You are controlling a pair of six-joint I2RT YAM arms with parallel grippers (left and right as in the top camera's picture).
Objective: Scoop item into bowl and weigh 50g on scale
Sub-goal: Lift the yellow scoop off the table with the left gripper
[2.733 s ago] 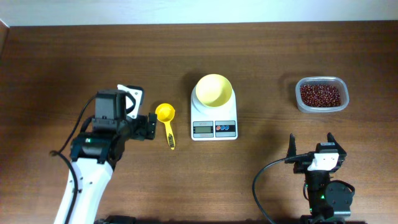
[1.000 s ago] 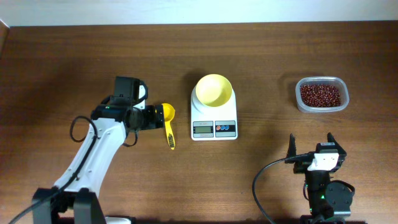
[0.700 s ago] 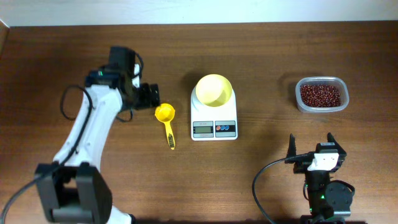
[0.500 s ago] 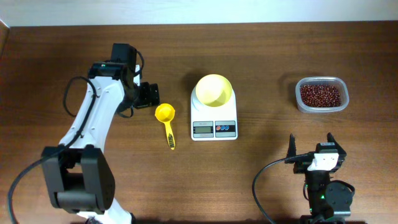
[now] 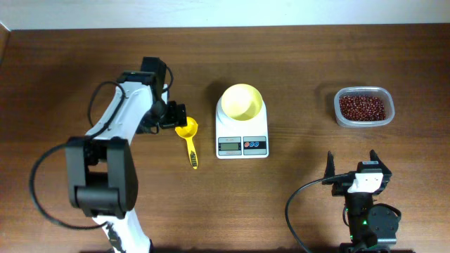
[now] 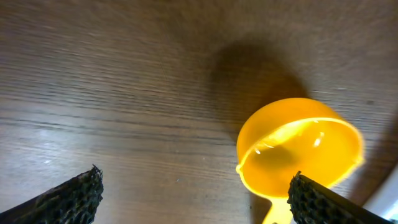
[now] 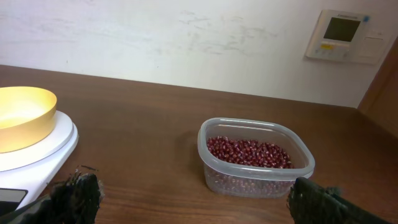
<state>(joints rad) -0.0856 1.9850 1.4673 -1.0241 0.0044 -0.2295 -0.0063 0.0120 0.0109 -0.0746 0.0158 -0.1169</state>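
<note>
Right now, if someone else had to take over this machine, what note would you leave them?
Left jaws: open at the scoop's cup, holding nothing.
Right jaws: open and empty, parked near the front edge of the table, facing the tub.
Things: the empty bowl sits on the scale. The beans are in the tub, far right. The scoop lies left of the scale.
Done: nothing scooped yet.
Left: grip the scoop, carry beans to the bowl, stop at the target weight. The display is unreadable from here.
</note>
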